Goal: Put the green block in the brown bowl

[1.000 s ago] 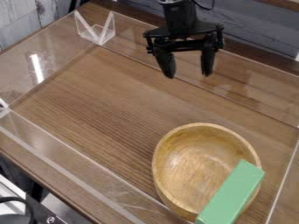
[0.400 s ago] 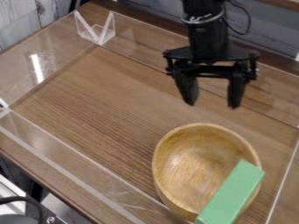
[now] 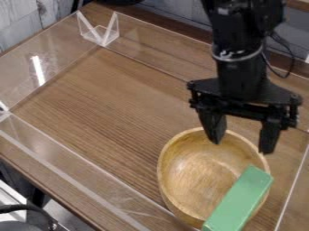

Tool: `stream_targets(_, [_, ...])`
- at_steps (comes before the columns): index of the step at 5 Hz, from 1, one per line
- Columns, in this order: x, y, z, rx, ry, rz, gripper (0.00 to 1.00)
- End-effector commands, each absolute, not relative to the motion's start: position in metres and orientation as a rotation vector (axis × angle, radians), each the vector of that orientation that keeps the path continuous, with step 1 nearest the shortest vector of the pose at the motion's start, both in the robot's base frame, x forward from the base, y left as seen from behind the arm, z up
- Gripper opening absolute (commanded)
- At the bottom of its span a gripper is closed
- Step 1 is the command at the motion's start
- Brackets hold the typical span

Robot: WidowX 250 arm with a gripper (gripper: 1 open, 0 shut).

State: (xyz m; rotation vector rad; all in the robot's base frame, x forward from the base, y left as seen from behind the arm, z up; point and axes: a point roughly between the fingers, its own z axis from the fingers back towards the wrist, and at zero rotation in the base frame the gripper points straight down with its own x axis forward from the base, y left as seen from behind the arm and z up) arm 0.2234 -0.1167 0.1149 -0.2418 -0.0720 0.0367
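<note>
The brown bowl (image 3: 200, 171) sits at the lower right of the wooden table, its hollow bare. The green block (image 3: 239, 205) leans on the bowl's near right rim, one end pointing into the hollow and the other reaching down past the rim toward the frame's bottom edge. My gripper (image 3: 244, 138) hangs over the bowl's far right rim, pointing down. Its two black fingers (image 3: 215, 130) stand wide apart and open, with nothing between them. The block lies below and in front of the fingertips, apart from them.
Clear acrylic walls (image 3: 49, 149) fence the wooden table (image 3: 97, 99) on the left and near sides. A small clear stand (image 3: 98, 29) sits at the back left corner. Black cables (image 3: 290, 54) trail behind the arm at the right.
The arm has swung from the back middle of the table toward the camera and to the right, and now hangs over the bowl's far rim. The fingers stayed wide apart. Bowl and block have not moved.
</note>
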Motion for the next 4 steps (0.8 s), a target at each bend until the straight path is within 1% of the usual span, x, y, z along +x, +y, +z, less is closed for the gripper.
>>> stream_targets(1, [0.220,-0.123,0.116,-0.253,-0.115,0.032,1.00])
stream_targets(2, [0.217,-0.130,0.104,-0.251,-0.116,0.029,1.00])
stream_targets(4, [0.217,-0.136,0.092,-0.250,-0.110,0.026,1.00])
